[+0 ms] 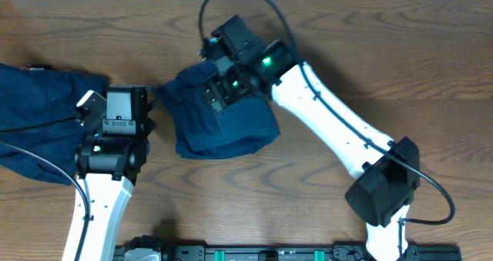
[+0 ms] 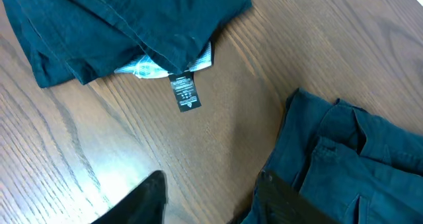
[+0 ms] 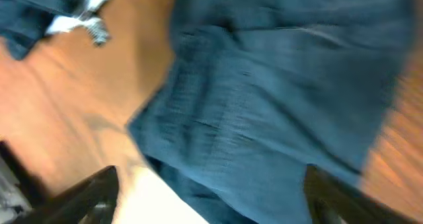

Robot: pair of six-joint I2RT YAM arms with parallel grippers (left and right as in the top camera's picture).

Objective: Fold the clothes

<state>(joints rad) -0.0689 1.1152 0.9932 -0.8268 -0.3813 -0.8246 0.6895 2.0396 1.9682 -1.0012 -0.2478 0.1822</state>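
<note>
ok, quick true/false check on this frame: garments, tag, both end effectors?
1. The left garment and the centre garment lie apart on the table. True.
2. The black tag belongs to the centre garment. False: it hangs from the left garment's edge.
3. The right end effector is shut on the centre garment. False: it is open, fingers wide apart over the fabric.
4. The left end effector is open with only bare wood between its fingers. True.
</note>
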